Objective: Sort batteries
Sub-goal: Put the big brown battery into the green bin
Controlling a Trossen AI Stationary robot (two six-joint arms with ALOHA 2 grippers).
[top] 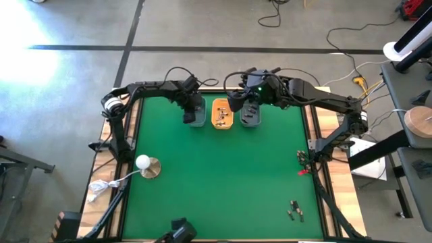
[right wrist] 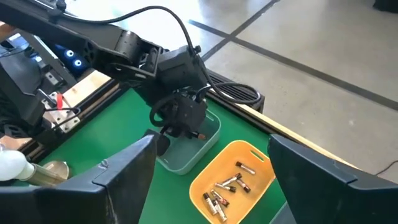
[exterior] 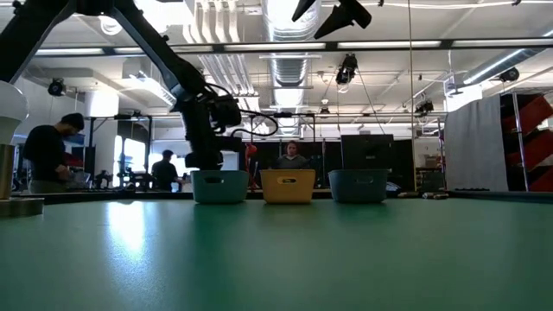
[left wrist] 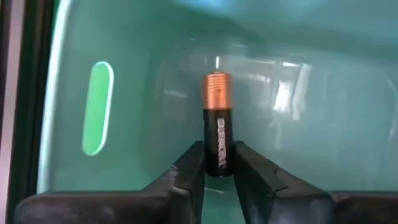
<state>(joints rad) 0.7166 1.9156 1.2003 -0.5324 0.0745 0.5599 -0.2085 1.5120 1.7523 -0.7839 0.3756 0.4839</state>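
Three small trays stand in a row at the table's far edge: a grey-blue one [top: 196, 116], an orange one [top: 221, 113] holding several batteries [right wrist: 227, 186], and a dark one [top: 251, 117]. My left gripper [left wrist: 219, 158] reaches down into the grey-blue tray [left wrist: 124, 93] and is shut on a black battery with a copper top [left wrist: 216, 106]. My right gripper [right wrist: 211, 186] hangs open, high above the orange and dark trays [top: 244, 102]. A few more batteries [top: 295, 210] lie on the green mat near the right front corner. My left gripper pinches the battery's black end [left wrist: 217, 146] between its two fingertips [left wrist: 194, 163]. The fingers come steeply from above and hold the battery crosswise. The copper end sticks out sideways from them over the tray's floor. Whether that end rests on the floor cannot be told.
Red and black clips with wires [top: 302, 163] lie at the mat's right edge. A white ball on a round base [top: 144, 163] stands at the left. The mat's middle [top: 223, 175] is bare. People [exterior: 47, 151] show in the room beyond the table.
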